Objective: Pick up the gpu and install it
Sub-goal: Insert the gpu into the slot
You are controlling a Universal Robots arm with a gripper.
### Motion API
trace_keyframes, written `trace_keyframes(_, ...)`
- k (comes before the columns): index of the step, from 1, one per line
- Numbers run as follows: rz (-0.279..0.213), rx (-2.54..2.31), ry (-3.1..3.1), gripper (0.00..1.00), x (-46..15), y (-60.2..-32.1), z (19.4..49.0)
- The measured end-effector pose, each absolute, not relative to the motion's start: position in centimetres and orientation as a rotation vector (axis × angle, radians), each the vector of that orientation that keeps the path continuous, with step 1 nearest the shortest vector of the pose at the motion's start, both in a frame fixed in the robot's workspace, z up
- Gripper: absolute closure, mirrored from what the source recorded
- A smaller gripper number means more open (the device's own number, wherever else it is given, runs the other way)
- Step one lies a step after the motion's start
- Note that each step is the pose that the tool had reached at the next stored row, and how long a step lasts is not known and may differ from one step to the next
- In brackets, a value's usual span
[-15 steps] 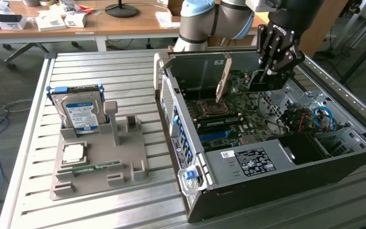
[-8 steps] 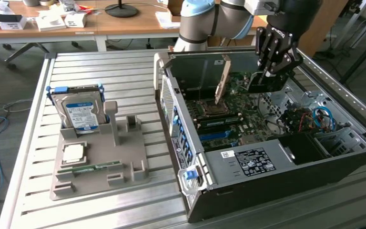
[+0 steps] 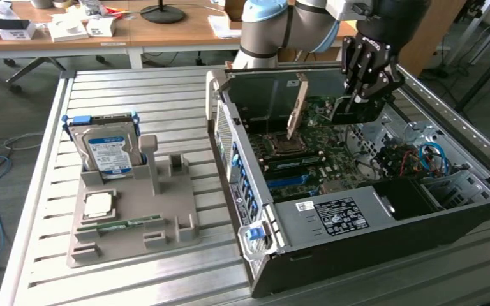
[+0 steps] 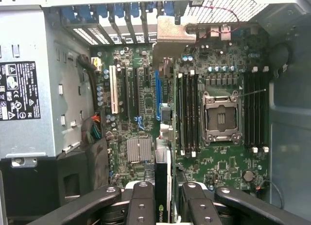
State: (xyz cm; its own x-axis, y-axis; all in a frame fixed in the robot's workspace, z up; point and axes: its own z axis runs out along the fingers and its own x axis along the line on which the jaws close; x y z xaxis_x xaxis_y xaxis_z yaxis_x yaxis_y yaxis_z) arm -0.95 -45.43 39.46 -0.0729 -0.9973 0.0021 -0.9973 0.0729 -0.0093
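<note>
gpu [image 4: 162,183] pinched edge-on between the black fingers [image 4: 141,205] of the gripper [image 4: 165,205], pads pressed against both faces of the card, small logo on the card's near edge right at the clamp. Card standing upright over the motherboard [image 4: 214,171], running alongside the blue slot [image 4: 157,96]. Pale metal bracket [image 4: 170,35] at its far end, close to the row of blue clips [image 4: 121,13] on the rear wall of the case. Cannot tell whether the lower edge sits in a slot or just above it. Open CPU socket [image 4: 221,119] on one side of the card, flanked by black RAM slots [image 4: 187,113]; white slot [image 4: 114,89] and small silver heatsink [image 4: 139,149] on the other side. In the exterior view, gripper in the upper right of the frame, pointed down into the open computer case [image 3: 330,255], which takes up the centre and right; arm at the top edge. Power supply [image 3: 334,217] with white label at lower centre inside the case, blue cables [image 3: 432,159] at right. Grey holder tray [image 3: 126,245] at lower left on the slatted metal table [image 3: 143,83], apart from the case. Hard drive [image 3: 109,150] with blue label upright at the tray's back, silver CPU chip [image 3: 99,204] flat in front of it, green RAM stick [image 3: 124,224] flat just below that. Wooden desks [image 3: 168,35] with boxes and a lamp base along the top left.
</note>
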Motion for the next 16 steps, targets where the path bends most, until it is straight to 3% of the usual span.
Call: trace_keyframes(16, -0.013, -2.138, 2.296, 0.74, -2.1, -45.3, 37.7)
